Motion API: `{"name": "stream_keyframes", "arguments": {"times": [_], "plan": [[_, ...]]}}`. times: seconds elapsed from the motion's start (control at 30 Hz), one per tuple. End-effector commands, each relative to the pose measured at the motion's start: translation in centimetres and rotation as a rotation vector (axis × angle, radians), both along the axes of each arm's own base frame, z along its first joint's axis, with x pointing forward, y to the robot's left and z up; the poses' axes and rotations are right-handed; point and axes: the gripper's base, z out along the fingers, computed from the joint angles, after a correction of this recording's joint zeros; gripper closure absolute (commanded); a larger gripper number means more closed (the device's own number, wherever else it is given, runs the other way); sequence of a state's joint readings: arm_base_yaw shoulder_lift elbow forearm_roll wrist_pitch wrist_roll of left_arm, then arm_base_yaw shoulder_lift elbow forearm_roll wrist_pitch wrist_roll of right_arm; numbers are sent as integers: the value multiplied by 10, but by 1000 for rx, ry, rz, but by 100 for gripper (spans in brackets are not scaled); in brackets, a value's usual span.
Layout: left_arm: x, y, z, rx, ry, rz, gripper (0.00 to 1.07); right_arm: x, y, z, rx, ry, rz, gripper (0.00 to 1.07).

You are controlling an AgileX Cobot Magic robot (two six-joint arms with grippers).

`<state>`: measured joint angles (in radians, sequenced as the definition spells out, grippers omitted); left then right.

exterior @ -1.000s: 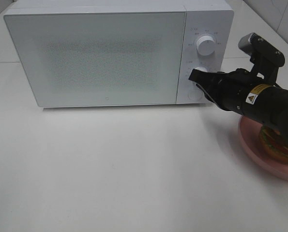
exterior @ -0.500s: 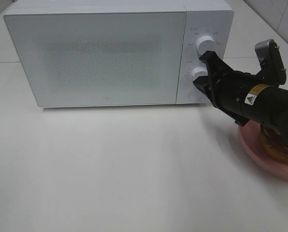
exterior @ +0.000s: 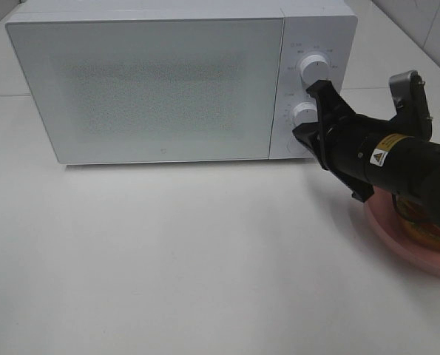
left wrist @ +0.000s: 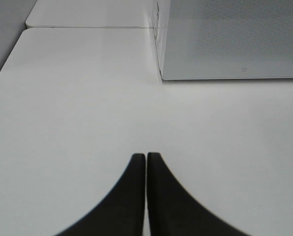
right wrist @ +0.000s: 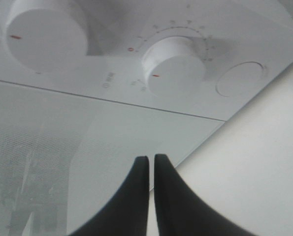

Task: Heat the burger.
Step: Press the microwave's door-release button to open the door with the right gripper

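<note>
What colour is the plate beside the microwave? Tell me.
The plate is pink; exterior high view shows it best.

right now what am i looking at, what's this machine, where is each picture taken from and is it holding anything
This is a robot with two arms, each ending in a two-fingered gripper. One picture comes from a camera high above the white table; the other two from cameras on the wrists. On the table stand a white microwave, door closed, and to its right a pink plate with the burger, partly hidden under the right arm. The right gripper is shut and empty, pointing at the microwave's panel near the lower knob. The left gripper is shut and empty too, above the table.
</note>
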<state>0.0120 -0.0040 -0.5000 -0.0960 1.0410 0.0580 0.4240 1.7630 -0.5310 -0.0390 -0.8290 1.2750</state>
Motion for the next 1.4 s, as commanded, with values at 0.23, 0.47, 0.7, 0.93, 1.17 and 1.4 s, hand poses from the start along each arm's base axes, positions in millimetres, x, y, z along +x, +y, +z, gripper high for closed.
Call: {"name": "stream_keyframes", "arguments": {"times": [0.23,0.47,0.7,0.93,1.17,1.4], "plan": [[-3,0,0,-2,-31,3,106,6,4,-30,122,30,-56,107],[-3,0,0,-2,-31,3,106,15,3,-50,166,90,-137,107],[-3,0,0,-2,-31,3,106,36,9,-42,201,54,-186,107],[-3,0,0,-2,-31,3,106,43,9,-42,184,89,-220,107],[-3,0,0,-2,-31,3,106,54,13,-52,170,94,-229,107],[-3,0,0,-2,-31,3,106,56,8,-55,176,86,-293,107]]}}
